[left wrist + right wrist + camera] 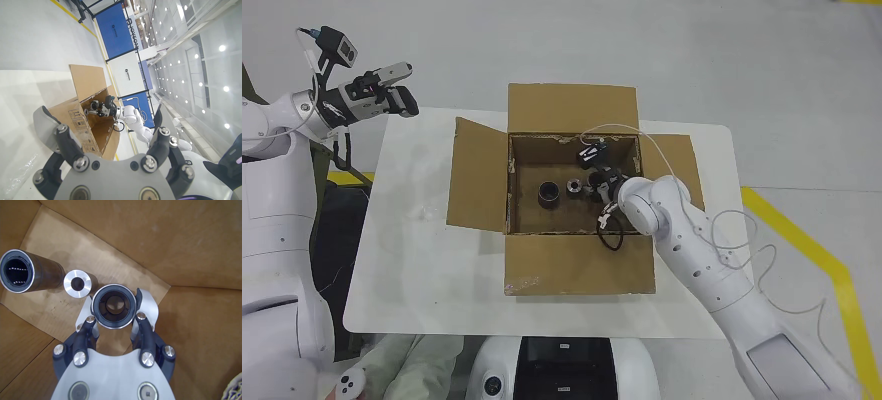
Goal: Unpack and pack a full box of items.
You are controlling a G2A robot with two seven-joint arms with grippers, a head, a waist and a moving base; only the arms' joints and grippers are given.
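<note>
An open cardboard box (577, 260) stands on the white table. My right gripper (115, 303) is down inside it, opening around a short black-ringed bearing (130, 306) standing upright on the box floor. Right beside that bearing a small silver sleeve (77, 284) stands on the floor, and a long dark cylinder (45, 272) with balls inside its bore stands beyond it. From above, the right gripper (594, 183) is in the box's far right part, next to the silver sleeve. My left gripper (407, 88) hangs open and empty, high off the table's far left corner.
All of the box's flaps (474, 175) are folded outward. A black cable loop (614, 240) hangs from the right arm over the box's near right corner. Bare table lies left of the box.
</note>
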